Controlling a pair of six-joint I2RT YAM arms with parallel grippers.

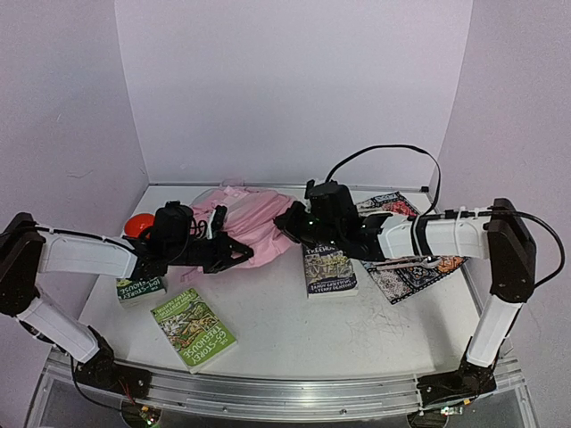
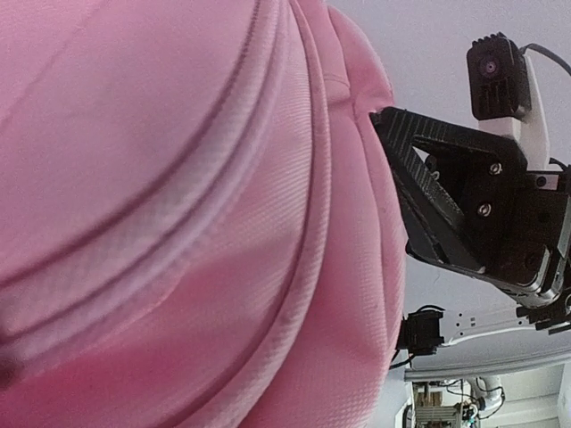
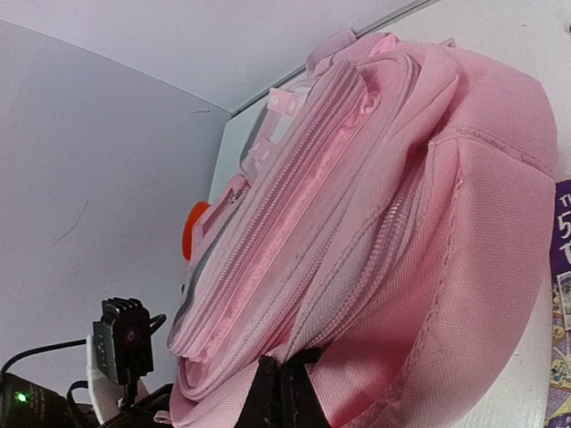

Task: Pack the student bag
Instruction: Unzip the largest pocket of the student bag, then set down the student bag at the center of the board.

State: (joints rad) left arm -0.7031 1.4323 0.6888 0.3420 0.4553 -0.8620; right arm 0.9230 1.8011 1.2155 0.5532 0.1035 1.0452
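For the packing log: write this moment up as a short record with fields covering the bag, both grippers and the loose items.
bag: student bag, pink, lying far centre, zips look closed
left gripper: open, at the bag's near-left edge; whether it holds fabric cannot be told
right gripper: shut on the bag's fabric
books outside bag: green book near front; second green book left; purple book centre; patterned book right
other: orange-red object far left

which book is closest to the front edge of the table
The bright green book, lying alone at the front. The darker green book sits farther back on the left; the purple book and the patterned book lie farther back on the right.
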